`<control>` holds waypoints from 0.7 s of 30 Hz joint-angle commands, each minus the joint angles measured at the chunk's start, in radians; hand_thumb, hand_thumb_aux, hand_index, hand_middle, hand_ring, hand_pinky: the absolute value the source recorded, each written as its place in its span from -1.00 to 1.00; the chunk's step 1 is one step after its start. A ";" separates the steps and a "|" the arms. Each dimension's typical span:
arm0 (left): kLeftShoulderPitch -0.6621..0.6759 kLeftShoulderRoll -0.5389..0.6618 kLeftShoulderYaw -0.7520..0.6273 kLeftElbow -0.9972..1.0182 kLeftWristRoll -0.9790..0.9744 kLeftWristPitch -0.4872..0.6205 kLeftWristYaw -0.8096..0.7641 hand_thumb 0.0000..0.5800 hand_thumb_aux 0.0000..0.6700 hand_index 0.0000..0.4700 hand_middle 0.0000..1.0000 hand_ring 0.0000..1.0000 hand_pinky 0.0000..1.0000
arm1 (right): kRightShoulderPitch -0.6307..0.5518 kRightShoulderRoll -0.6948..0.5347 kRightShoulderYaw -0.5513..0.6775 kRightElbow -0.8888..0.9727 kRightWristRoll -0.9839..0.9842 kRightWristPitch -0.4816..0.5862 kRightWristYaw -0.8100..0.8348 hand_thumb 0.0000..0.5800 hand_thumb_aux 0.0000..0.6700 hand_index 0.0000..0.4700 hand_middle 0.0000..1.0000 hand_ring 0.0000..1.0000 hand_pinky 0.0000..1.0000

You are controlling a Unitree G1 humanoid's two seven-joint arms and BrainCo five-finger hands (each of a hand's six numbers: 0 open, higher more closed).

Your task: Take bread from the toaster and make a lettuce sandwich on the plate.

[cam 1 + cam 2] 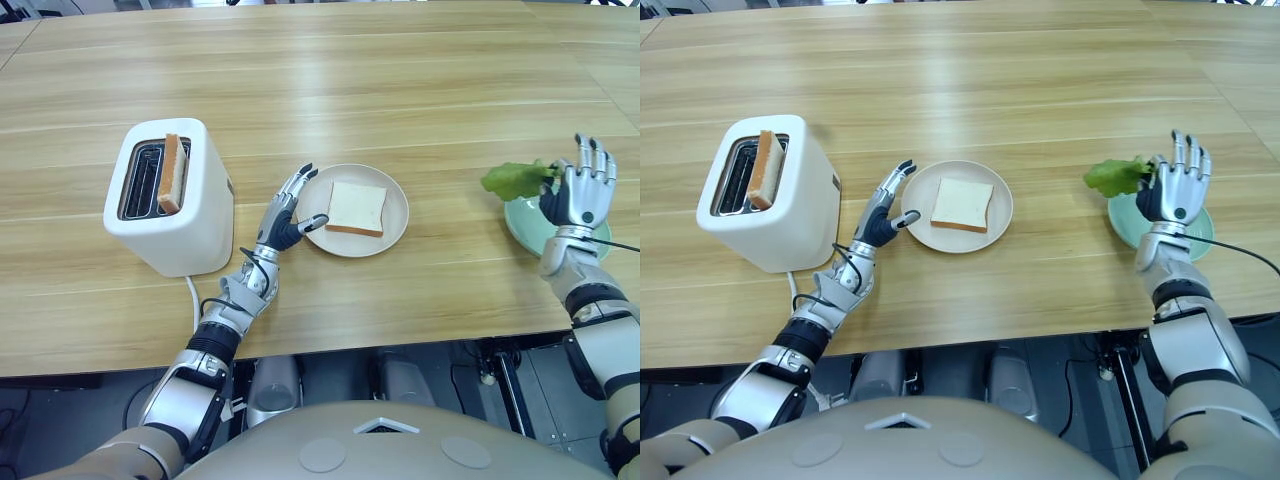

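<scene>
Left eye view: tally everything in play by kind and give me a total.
Toasters: 1 (white toaster)
Bread slices: 2 (slice in the slot, slice on the plate)
Lettuce: 1 (lettuce leaf)
Plates: 2 (beige plate, green plate)
Total: 6

table (400, 90): smooth wood | toaster (190, 220): matt white plastic | hands: metal

No readable text, label, number or sign on my feed. Small dark mark on side of toaster (200, 200), too small for me to make out.
</scene>
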 commanded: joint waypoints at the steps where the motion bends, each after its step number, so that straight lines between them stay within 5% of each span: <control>1: -0.010 -0.002 -0.009 0.040 0.007 -0.003 0.000 -1.00 -1.00 -1.00 -1.00 -1.00 -1.00 | -0.014 0.036 0.025 -0.050 -0.022 -0.039 -0.029 1.00 1.00 0.96 -1.00 -1.00 -1.00; 21: -0.077 -0.014 -0.032 0.148 0.031 -0.020 0.037 -1.00 -1.00 -1.00 -1.00 -1.00 -1.00 | -0.128 0.339 0.164 -0.070 -0.110 -0.134 0.019 1.00 1.00 0.96 -1.00 -1.00 -1.00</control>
